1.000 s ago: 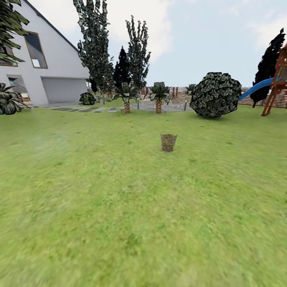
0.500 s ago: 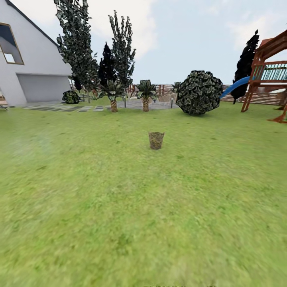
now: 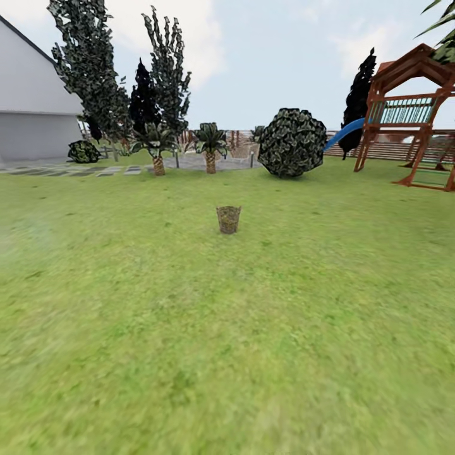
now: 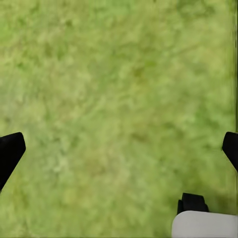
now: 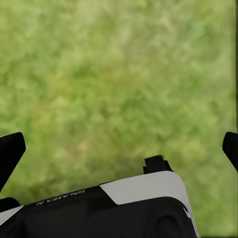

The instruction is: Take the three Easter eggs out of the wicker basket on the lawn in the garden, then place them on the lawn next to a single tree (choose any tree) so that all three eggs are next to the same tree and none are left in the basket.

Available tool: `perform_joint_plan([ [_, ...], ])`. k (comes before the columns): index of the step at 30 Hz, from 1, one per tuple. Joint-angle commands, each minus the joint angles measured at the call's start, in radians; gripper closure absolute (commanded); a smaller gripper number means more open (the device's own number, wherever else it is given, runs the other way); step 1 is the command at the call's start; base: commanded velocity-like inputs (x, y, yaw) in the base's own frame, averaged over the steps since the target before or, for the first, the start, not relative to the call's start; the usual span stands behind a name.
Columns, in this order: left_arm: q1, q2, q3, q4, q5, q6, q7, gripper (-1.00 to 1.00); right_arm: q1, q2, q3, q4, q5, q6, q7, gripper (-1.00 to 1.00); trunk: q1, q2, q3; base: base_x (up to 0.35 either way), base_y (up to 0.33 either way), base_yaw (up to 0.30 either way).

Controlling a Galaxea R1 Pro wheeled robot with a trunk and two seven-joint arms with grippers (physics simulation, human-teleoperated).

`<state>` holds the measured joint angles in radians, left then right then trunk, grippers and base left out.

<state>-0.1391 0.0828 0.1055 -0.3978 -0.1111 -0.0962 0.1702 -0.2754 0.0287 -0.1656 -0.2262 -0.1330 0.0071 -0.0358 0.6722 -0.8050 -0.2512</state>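
While the wicker basket [image 3: 229, 219] stands at 12 o'clock, well off on the lawn [image 3: 189, 328], both grippers [image 4: 119, 148] [image 5: 119, 148] hang spread wide, empty. Drive straight, stop within reach.

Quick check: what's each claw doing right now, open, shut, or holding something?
Left claw: open, empty, only grass between its fingertips.
Right claw: open, empty, over grass.

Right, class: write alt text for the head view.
A small wicker basket stands alone on a wide green lawn. Behind it are palms, a round bush, tall trees, a grey house and a wooden play frame with a blue slide.
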Motion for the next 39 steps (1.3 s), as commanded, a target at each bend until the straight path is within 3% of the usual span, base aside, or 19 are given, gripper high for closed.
perform_joint_plan([
  [1, -0.001, 0.000, 0.004, 0.001, -0.011, -0.006, -0.002, -1.00, -0.001, 0.000, 0.000, -0.001, -0.011, 0.001, -0.003, -1.00, 0.000, -0.001, -0.002, 0.000, 0.000, -0.222],
  [10, -0.001, 0.004, 0.000, 0.001, -0.012, -0.010, -0.008, -1.00, 0.001, 0.000, 0.001, -0.001, -0.010, -0.005, -0.001, -1.00, 0.000, -0.001, -0.009, 0.137, 0.000, -0.116],
  [16, -0.001, 0.005, -0.001, 0.001, -0.012, -0.011, -0.008, -1.00, 0.004, 0.000, 0.001, 0.027, -0.009, -0.067, -0.002, -1.00, 0.000, -0.001, -0.009, 0.322, 0.000, -0.004],
  [39, -0.001, 0.004, -0.001, 0.001, -0.012, -0.010, -0.008, -1.00, 0.002, 0.002, 0.001, 0.034, -0.011, -0.070, -0.003, -1.00, 0.000, -0.001, -0.009, 0.324, 0.000, 0.000],
])
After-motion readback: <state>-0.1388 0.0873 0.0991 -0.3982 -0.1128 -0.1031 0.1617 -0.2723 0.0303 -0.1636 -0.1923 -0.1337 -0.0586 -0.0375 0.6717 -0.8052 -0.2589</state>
